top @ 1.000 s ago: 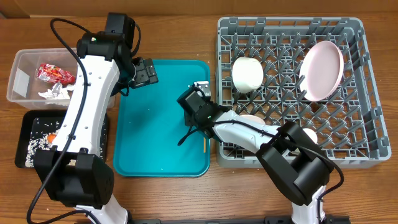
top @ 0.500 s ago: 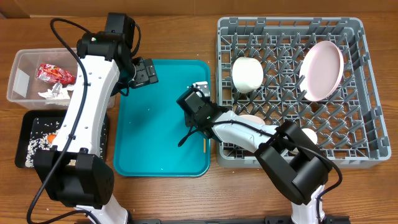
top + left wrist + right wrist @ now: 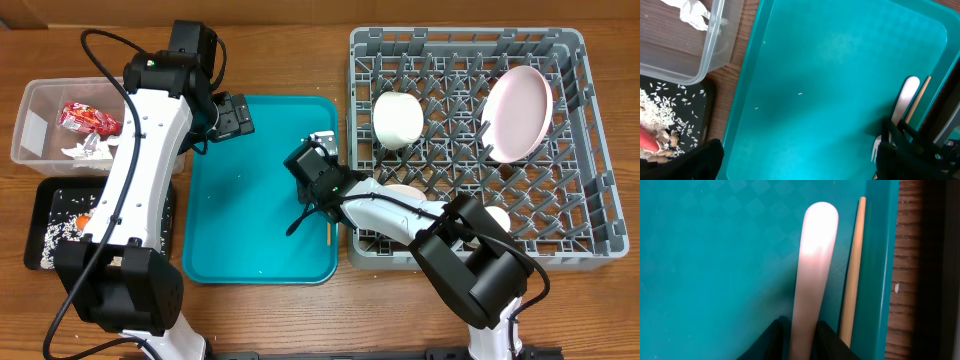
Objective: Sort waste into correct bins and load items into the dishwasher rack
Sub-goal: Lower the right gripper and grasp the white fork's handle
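Closing on the white fork (image 3: 812,255) by its handle, the right fingers (image 3: 771,342) stand on either side of it. The right wrist view shows this up close. That view also shows the chopstick (image 3: 854,270) lying just beside the fork and parallel to it, between the handle and the right rim of the teal tray (image 3: 715,255). One rice grain (image 3: 896,287) sits on the bare counter (image 3: 905,240) past the rim.

From overhead the right arm covers the fork, and only a short yellow end of the chopstick shows near the tray's right edge. That view adds the wider layout. On the right, the grey rack (image 3: 460,40) holds a leaning pink plate (image 3: 518,112) and a white bowl (image 3: 398,118). On the left, the clear tub (image 3: 20,130) has the red wrapper (image 3: 88,118) and napkin (image 3: 80,150) inside. It sits just far of the black tray (image 3: 55,195), which carries rice (image 3: 48,240) and the carrot (image 3: 85,215).

The left fingers (image 3: 238,118) hang spread wide and empty over the teal tray's far left corner. Their wrist view looks across the tray and catches the fork's tines, a few stray grains on the teal floor, and corners of the tub and black tray.
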Motion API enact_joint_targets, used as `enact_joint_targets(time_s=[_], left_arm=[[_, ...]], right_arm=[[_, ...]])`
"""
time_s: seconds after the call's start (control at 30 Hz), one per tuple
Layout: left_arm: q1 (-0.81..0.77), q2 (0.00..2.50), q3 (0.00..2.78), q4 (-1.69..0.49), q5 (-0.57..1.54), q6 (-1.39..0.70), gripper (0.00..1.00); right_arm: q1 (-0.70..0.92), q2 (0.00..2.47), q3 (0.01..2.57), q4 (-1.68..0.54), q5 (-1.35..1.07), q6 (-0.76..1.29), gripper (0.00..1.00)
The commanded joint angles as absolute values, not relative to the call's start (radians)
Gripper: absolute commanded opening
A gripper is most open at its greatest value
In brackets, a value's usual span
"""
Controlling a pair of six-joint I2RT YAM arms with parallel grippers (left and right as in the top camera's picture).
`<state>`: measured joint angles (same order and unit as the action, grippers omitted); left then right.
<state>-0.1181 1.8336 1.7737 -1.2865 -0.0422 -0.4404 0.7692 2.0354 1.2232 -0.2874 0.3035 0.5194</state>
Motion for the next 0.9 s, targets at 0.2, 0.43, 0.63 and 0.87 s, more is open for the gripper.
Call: enact_joint_targets(time_s=[0.2,0.43,0.63,0.87], left_arm=[[-0.125,1.843,1.796,-1.285,-0.055,-0.422,1.0],[-0.125,1.843,1.796,-1.285,-0.055,-0.422,1.0],[-0.125,1.843,1.796,-1.285,-0.055,-0.422,1.0],[-0.125,1.843,1.796,-1.285,-0.055,-0.423,1.0]], right_arm=[[0.787,2.069,1.233,-0.294,0.298,0.519,0.2],[0.793,2.057,1.267,-0.362,0.298,0.519,0.13],[0.793,2.052,1.278,-0.414,0.282,0.519,0.13],[0.799,2.051,1.279,-0.449,0.176,0.519,0.13]])
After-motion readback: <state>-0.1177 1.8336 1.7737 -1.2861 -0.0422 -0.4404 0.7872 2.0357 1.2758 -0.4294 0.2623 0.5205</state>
